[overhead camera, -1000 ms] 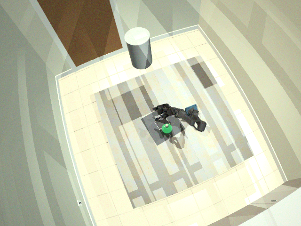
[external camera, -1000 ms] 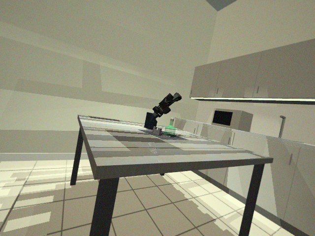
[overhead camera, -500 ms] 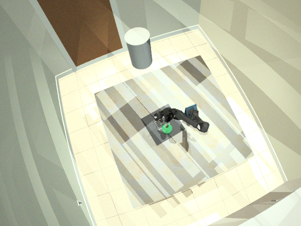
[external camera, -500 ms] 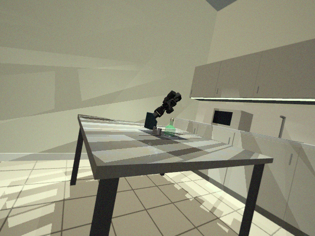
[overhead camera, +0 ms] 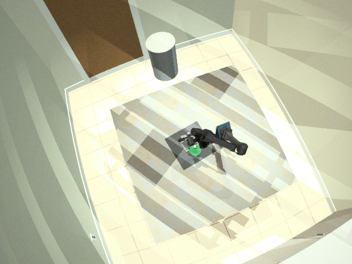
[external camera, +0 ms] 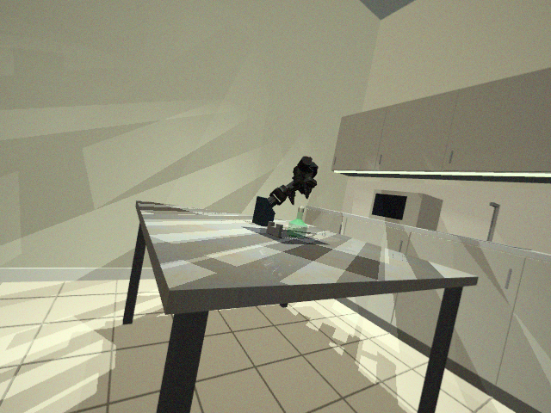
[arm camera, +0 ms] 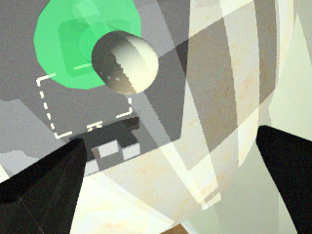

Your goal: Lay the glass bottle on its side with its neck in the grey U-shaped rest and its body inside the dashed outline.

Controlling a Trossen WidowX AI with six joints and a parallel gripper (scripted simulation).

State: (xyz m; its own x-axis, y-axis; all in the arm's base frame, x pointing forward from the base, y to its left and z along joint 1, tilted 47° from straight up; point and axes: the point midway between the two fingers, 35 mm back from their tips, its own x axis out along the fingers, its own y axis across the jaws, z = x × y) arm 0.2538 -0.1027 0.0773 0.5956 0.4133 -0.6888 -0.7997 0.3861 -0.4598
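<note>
The green glass bottle [overhead camera: 195,150] [external camera: 297,227] [arm camera: 58,44] stands upright on the dark grey mat [overhead camera: 183,164] [arm camera: 168,104], its pale top pointing up toward the wrist camera. My gripper [external camera: 299,200] [arm camera: 175,140] is open wide and empty. It hangs above the bottle's top, which lies up and left of the space between the fingers in the wrist view. The dashed outline [arm camera: 62,135] lies beside the bottle, and the bottle hides part of its far side. The grey U-shaped rest [external camera: 274,229] [arm camera: 107,148] stands at the outline's other end, near the left fingertip in the wrist view.
The arm's dark blue base [external camera: 263,211] stands on the table [external camera: 311,291] beside the mat. A grey cylinder [overhead camera: 165,64] stands on the floor beyond the table. Hard bands of light and shadow cross the table and mat.
</note>
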